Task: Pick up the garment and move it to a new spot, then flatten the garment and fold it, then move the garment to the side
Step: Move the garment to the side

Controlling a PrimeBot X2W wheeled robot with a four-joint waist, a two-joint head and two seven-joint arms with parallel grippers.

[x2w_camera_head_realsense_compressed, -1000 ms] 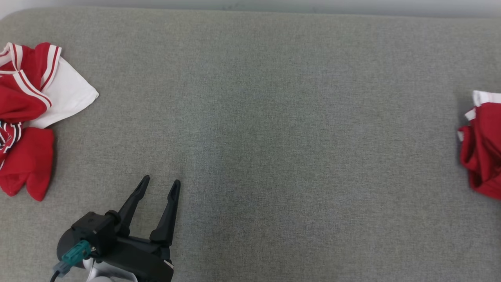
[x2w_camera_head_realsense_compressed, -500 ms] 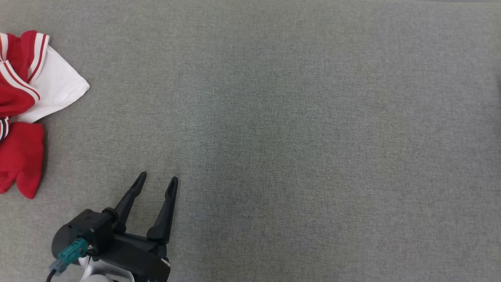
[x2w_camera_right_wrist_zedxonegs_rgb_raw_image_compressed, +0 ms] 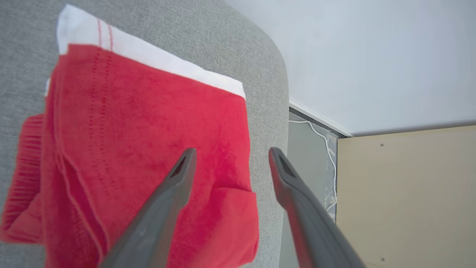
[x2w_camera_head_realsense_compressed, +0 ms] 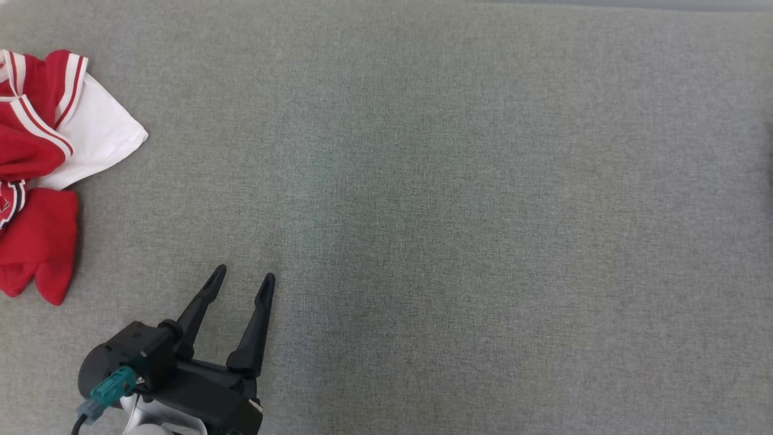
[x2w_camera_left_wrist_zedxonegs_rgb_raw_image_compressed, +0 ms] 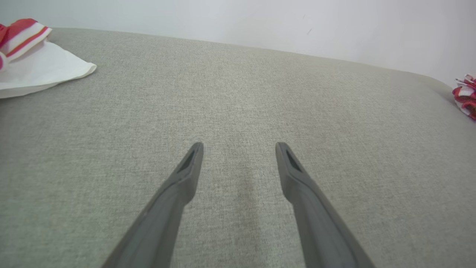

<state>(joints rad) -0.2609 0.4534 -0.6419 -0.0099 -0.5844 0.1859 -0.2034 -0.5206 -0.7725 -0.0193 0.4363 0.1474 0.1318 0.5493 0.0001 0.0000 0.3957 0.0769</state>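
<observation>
The garment, red with a white band along its upper edge, is lying folded across the left and centre of the right wrist view, close to the rounded rim of the grey surface. A bit of it is also peeking in at the far right edge of the left wrist view. The right gripper is hanging over it with jaws apart and nothing between them. Its left finger is crossing the red cloth in the picture and its right finger is lying over the rim; I cannot tell whether either is touching the cloth. Past the rim, at the right of that view, a white cable is trailing down beside a beige panel under a pale wall.

The left gripper is sitting at the lower left of the head view, jaws apart and holding nothing, fingers pointing up the frame over the surface. A crumpled red-and-white pile is lying at the left edge of the head view, well apart from the left gripper, and is showing at the upper left of the left wrist view.
</observation>
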